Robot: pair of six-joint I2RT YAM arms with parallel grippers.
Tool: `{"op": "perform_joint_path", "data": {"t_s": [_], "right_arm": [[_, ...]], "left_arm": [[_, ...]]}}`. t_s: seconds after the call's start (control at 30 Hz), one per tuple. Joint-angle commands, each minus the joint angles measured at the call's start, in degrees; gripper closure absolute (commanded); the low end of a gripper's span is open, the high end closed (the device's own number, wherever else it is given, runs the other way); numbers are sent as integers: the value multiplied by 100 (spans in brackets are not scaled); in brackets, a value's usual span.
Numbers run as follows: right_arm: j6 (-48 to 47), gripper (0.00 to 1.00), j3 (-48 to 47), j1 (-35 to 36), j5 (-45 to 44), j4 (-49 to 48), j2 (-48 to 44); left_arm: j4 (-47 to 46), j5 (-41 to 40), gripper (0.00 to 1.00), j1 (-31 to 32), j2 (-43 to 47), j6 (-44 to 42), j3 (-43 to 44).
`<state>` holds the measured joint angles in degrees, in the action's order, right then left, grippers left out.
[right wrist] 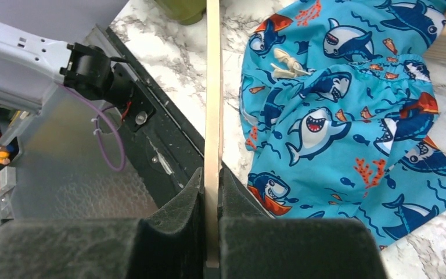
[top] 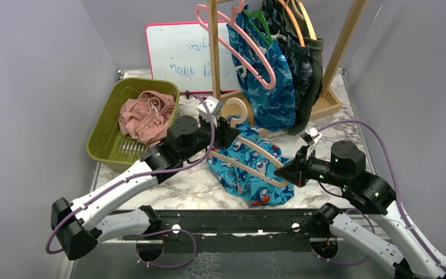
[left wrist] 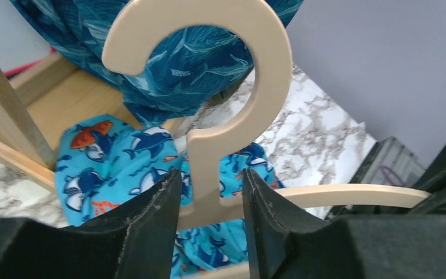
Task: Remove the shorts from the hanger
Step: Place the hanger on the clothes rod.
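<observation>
Found the right pincer clamped tight on one thin arm of the beige hanger, with that arm running straight ahead from between the pads. Found the left pincer set around the neck of the same hanger, just under the hook, one pad at each side and very close to the neck; could not tell from the wrist view about real pressing or only flanking. Judged the step in hand as passing the hanger, already free from the shark-print shorts, from the left pincer to the right. To do it well: should hold the right grip firm, open the left pincer clear of the neck, and carry the hanger away with the right; should not release both grips together. Saw the shorts lying crumpled on the marble table, ahead and to the right of the right pincer, below and ahead of the left one. Bright blue cloth with sharks, small fish and orange coral; gathered waistband with a pale knotted drawstring. Soft and limp by the look, and lying apart from the hanger. Saw no part of the hanger passing inside the cloth.
</observation>
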<state>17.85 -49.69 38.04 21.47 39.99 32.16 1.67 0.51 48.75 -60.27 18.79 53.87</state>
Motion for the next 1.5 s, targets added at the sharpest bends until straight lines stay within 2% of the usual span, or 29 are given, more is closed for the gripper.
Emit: {"op": "perform_joint_path", "data": {"t_s": [0.0,0.2,0.27,0.5,0.7,0.9,1.17,1.47], "right_arm": [[43,99,-85,25,-612,134,-103],[152,99,-190,28,-1176,499,-184],[166,99,-233,22,-1404,576,-282],[101,99,-434,21,-1835,571,-774],[-72,99,-754,21,-1743,671,-789],[-228,99,-1261,25,-1753,1099,-606],[-393,99,-1862,23,-2312,1928,-431],[-790,99,-1894,20,-2512,1335,-272]], "left_arm": [[-152,16,45,-6,105,-62,69],[-38,-349,8,-3,420,-200,-77],[58,-636,1,-5,592,-237,-153],[752,-1891,1,0,1187,-408,-407],[999,-2674,1,-3,1625,-298,-651],[886,-2878,1,-9,1971,-279,-816],[1047,-2921,1,-6,1818,-288,-737],[957,-2747,1,-13,1454,-266,-755]]}}
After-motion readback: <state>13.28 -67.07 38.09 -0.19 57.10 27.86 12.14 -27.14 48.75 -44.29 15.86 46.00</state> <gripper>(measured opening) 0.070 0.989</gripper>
